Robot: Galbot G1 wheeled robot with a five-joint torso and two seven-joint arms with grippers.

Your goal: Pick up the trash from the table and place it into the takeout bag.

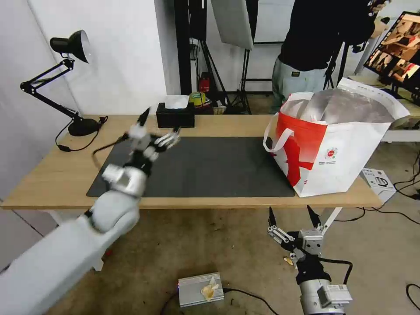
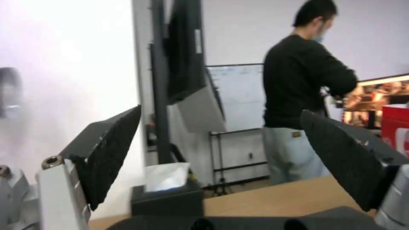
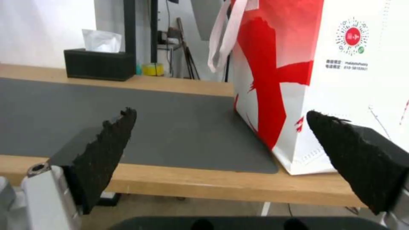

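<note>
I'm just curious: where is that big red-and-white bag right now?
In the head view, the large white-and-red foil-lined takeout bag stands on the light-wood table's right end, touching the dark grey mat.

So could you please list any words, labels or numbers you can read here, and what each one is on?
No text reads for certain.
Takeout bag: two small printed lines under its round logo, too blurred.
Small grey box beside the bag: print too small.
Right arm sticker: unreadable.

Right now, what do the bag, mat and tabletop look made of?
Takeout bag: looks like coated woven or laminated fabric, white with red print, crinkled silver foil lining inside. Mat: dark grey, matte, thin, possibly felt or rubber. Table: light wood-look top, likely laminate; visible grain.
</note>
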